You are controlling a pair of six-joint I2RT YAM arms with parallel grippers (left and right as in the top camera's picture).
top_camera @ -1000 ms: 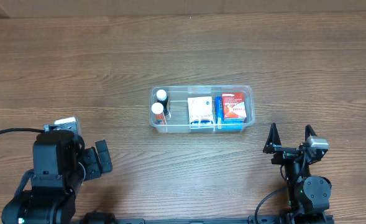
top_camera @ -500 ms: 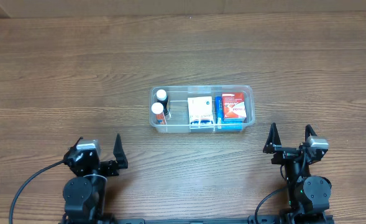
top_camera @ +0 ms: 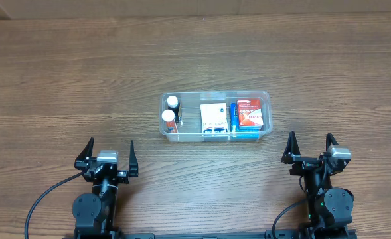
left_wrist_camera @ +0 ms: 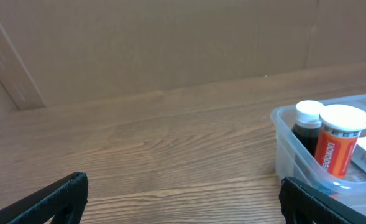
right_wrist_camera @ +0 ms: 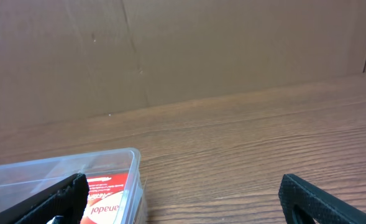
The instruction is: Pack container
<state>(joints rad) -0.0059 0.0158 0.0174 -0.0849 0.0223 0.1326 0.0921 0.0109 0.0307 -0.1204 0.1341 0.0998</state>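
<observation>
The clear plastic container (top_camera: 265, 99) sits at the table's middle. It holds two white-capped bottles (top_camera: 170, 110), a white box (top_camera: 214, 118), a blue box (top_camera: 234, 116) and a red box (top_camera: 250, 112). My left gripper (top_camera: 107, 155) is open and empty near the front left, short of the container. My right gripper (top_camera: 310, 147) is open and empty at the front right. The left wrist view shows the container's left end (left_wrist_camera: 281, 137) with an orange bottle (left_wrist_camera: 338, 140) and a dark bottle (left_wrist_camera: 307, 126). The right wrist view shows the container's right corner (right_wrist_camera: 130, 157) and the red box (right_wrist_camera: 105, 196).
The wooden table (top_camera: 69, 79) runs in all directions round the container. A brown cardboard wall (left_wrist_camera: 170, 43) stands at the table's far edge.
My left arm has swung down from a raised pose at the far left to a low rest pose with its open gripper facing the container. The right arm has not moved.
</observation>
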